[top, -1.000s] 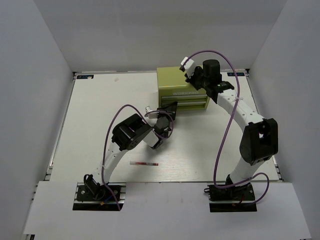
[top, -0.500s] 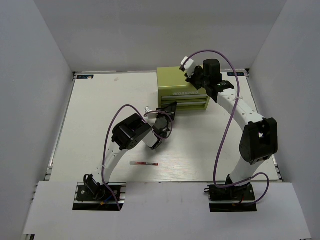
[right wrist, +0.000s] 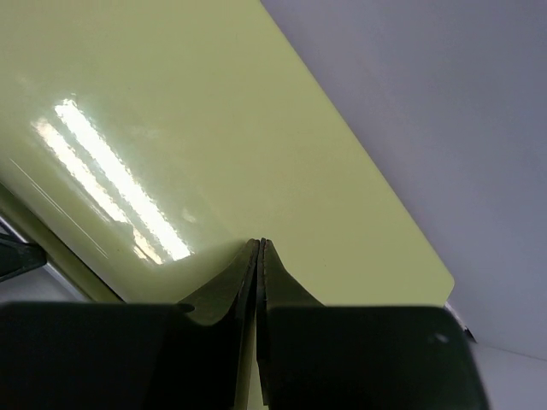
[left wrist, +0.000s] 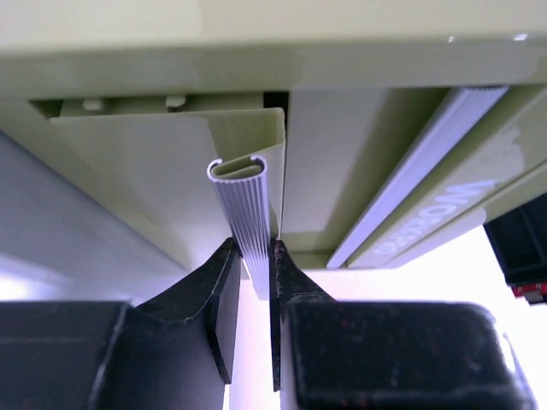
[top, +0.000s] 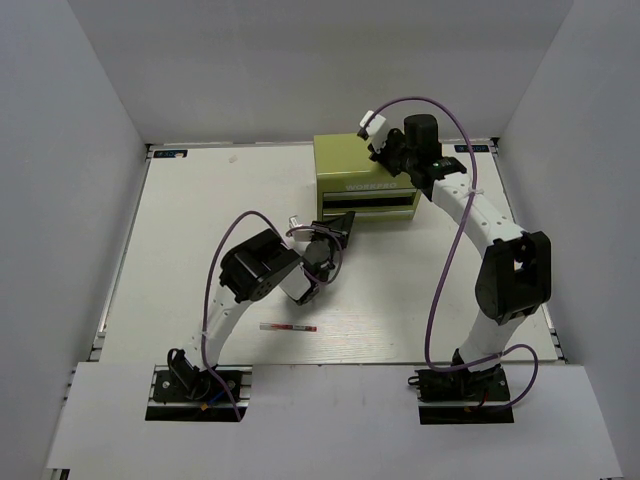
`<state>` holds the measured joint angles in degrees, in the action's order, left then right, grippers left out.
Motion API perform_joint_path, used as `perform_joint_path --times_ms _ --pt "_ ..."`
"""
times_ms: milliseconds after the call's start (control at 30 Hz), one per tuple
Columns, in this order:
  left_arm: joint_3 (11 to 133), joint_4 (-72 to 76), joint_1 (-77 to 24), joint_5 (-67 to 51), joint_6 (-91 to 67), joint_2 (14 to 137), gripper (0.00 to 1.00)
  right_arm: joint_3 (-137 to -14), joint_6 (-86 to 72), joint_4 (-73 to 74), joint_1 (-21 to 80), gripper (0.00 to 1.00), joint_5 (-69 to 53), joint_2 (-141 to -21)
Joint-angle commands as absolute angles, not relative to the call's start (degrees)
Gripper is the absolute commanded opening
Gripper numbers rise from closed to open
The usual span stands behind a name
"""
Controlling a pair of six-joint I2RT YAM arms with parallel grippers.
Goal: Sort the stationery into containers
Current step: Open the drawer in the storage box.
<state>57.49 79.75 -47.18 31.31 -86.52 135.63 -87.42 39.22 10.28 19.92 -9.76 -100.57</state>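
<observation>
The olive-green cabinet [top: 350, 160] stands at the back middle of the table. Its lower drawer is pulled out a little, and a dark gap [top: 370, 204] shows behind the drawer front. My left gripper [top: 341, 224] is shut on the ribbed silver drawer handle [left wrist: 247, 205], with both fingers clamping its end [left wrist: 254, 256]. My right gripper [top: 398, 165] is shut and empty, its tips pressed on the cabinet's glossy top [right wrist: 171, 102] in the right wrist view [right wrist: 259, 244]. A red-white pen [top: 288, 327] lies on the table near the left arm. No other pens or markers show.
The upper drawer's silver handle [left wrist: 427, 171] runs beside the lettered front. White walls enclose the table on three sides. Both arm bases sit at the near edge.
The left arm has drawn back toward the near side with the handle, and the lower drawer has slid out, opening a dark gap. The right gripper stays on the cabinet top.
</observation>
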Motion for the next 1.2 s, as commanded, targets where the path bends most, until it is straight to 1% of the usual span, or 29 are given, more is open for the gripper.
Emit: perform_joint_path --times_ms 0,133,300,367,400,433,467,500,533,567,600,633,700,767,833,867,900,1000,1033,1067,1133,1167 --pt "55.2 79.3 -47.6 29.1 -84.8 130.6 0.01 -88.6 38.5 15.6 19.8 0.05 -10.5 -102.4" --pt "53.0 77.5 -48.2 26.3 -84.3 127.6 0.00 -88.5 38.6 15.9 19.8 0.05 -10.3 -102.8" --pt "51.1 77.5 -49.3 26.3 -84.3 125.7 0.00 -88.4 38.2 16.1 19.9 0.05 -10.4 -102.9" --pt "50.4 74.8 -49.3 25.8 -84.3 123.8 0.00 -88.3 38.2 16.3 19.6 0.05 -10.4 -102.7" --pt "49.8 74.0 -49.3 25.8 -84.3 123.3 0.00 -88.2 38.2 16.4 19.9 0.07 -10.3 -102.7" --pt "49.1 73.3 -49.3 25.8 -84.3 123.3 0.03 -88.2 38.2 16.3 19.9 0.10 -10.3 -102.7" --pt "49.1 73.3 -49.3 26.4 -84.3 122.6 0.09 -88.2 38.1 16.3 19.8 0.13 -10.3 -102.5" --pt "48.3 73.3 -49.3 26.5 -84.3 122.6 0.23 -88.2 38.1 16.3 19.8 0.16 -10.5 -102.6" --pt "47.6 73.3 -49.3 26.5 -84.8 121.9 0.28 -88.2 37.9 16.3 19.8 0.23 -10.5 -102.4" --pt "47.6 73.3 -49.3 27.0 -84.8 121.9 0.36 -88.2 37.9 16.3 19.8 0.26 -11.1 -102.0" --pt "47.1 72.7 -49.3 27.0 -84.8 121.1 0.56 -88.2 37.8 16.4 19.8 0.28 -11.2 -102.0" --pt "47.1 72.2 -49.3 27.5 -84.8 120.2 0.62 -88.1 37.6 16.3 19.9 0.32 -11.6 -101.6" --pt "46.6 71.0 -49.3 27.5 -84.8 119.3 0.73 -88.1 37.5 17.0 20.0 0.34 -12.1 -101.1" --pt "46.0 70.3 -49.3 28.0 -84.8 118.6 0.79 -88.0 37.2 17.1 19.8 0.36 -12.7 -100.5" --pt "44.7 70.3 -49.3 28.0 -84.8 117.9 0.82 -87.5 37.0 17.1 19.8 0.38 -12.9 -99.2" --pt "44.0 70.3 -49.3 28.0 -84.8 117.3 0.82 -86.6 37.2 17.1 19.8 0.39 -13.2 -98.7" --pt "43.9 70.3 -49.3 27.2 -84.8 117.2 0.85 -86.3 37.0 17.3 19.9 0.39 -13.4 -97.4" --pt "42.9 70.3 -49.3 24.3 -83.9 114.9 0.85 -84.7 38.1 17.8 19.8 0.45 -13.9 -94.6" --pt "42.9 69.4 -49.3 22.9 -83.2 114.2 0.85 -83.9 38.1 18.0 19.6 0.47 -14.8 -93.7" --pt "42.9 68.6 -49.3 19.3 -81.0 113.5 0.85 -82.8 38.3 18.2 19.8 0.51 -15.1 -93.2" --pt "42.9 64.8 -49.3 13.8 -78.3 110.3 0.86 -80.6 38.8 17.4 19.8 0.58 -16.9 -89.4" --pt "42.9 63.6 -49.3 12.3 -76.0 109.0 0.86 -78.9 38.7 16.9 19.9 0.64 -17.5 -87.3"
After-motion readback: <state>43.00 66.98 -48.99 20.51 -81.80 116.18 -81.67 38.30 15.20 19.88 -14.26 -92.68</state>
